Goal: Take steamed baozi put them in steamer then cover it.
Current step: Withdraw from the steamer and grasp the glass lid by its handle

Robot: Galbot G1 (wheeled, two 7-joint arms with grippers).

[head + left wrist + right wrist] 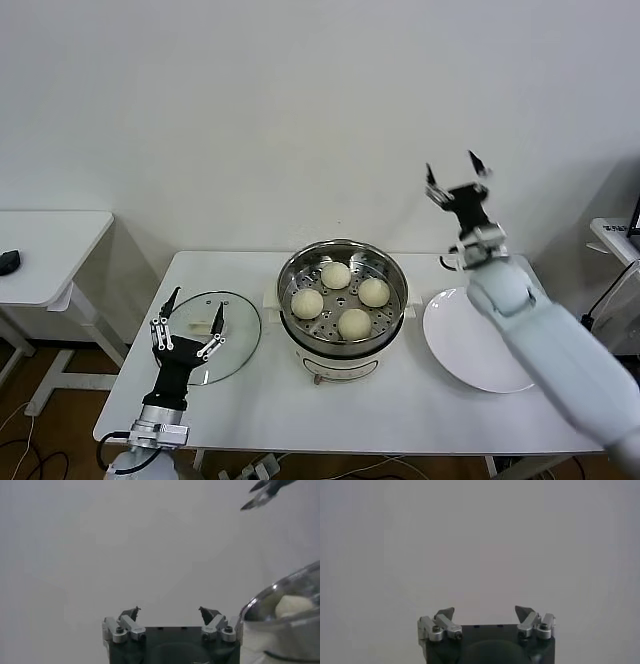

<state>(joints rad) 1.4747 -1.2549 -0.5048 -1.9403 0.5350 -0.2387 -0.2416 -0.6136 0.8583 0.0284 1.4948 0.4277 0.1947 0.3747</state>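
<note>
Inside the steamer (343, 262), mid-tabletop (400, 400), four steamed baozi (337, 274) already sit; the glass lid (215, 322) beside it awaits placing. Left end effector (190, 317) hovers released over the lid; right end effector (455, 172), released, is raised beyond the bare plate (470, 345).
</note>
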